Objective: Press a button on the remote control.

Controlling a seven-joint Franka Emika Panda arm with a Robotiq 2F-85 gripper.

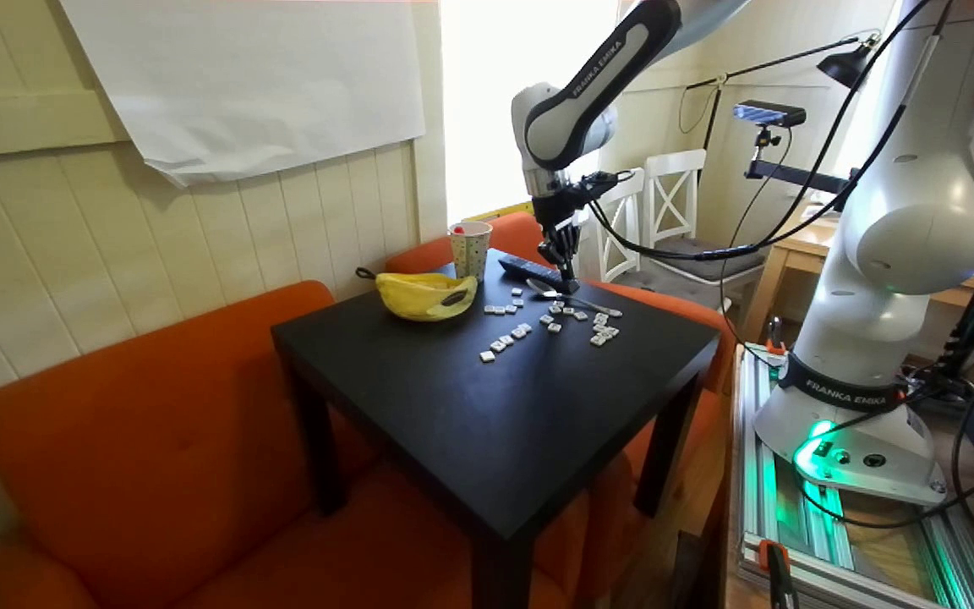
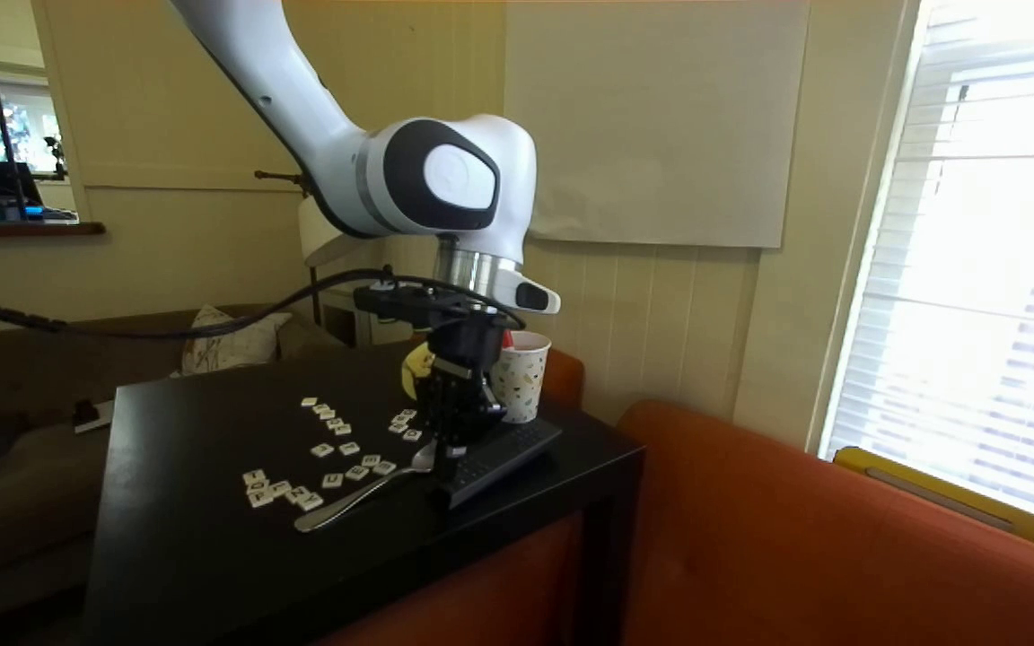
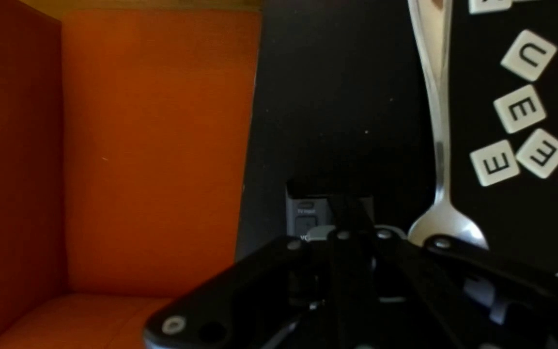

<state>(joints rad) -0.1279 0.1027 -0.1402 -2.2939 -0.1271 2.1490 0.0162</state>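
Note:
The dark remote control point(image 1: 528, 268) lies on the black table point(image 1: 419, 381) close to its edge. It also shows in an exterior view point(image 2: 510, 455), partly behind my gripper. My gripper point(image 1: 569, 284) points down over the near end of the remote; it also shows in an exterior view point(image 2: 452, 449). In the wrist view, the fingertips point(image 3: 349, 211) are together with nothing seen between them. They stand over the remote's end point(image 3: 305, 220), right of the "TV input" button point(image 3: 305, 205). Most of the remote's buttons are hidden under the gripper. I cannot tell whether the fingertips touch it.
A spoon point(image 2: 364, 493) lies beside the remote, close to the fingers. Several white letter tiles point(image 1: 517, 331) are scattered on the table. A patterned paper cup point(image 2: 521, 377) stands by the remote's far end. A yellow banana-shaped pouch point(image 1: 425, 296) lies beyond. Orange seats point(image 3: 158, 155) border the table.

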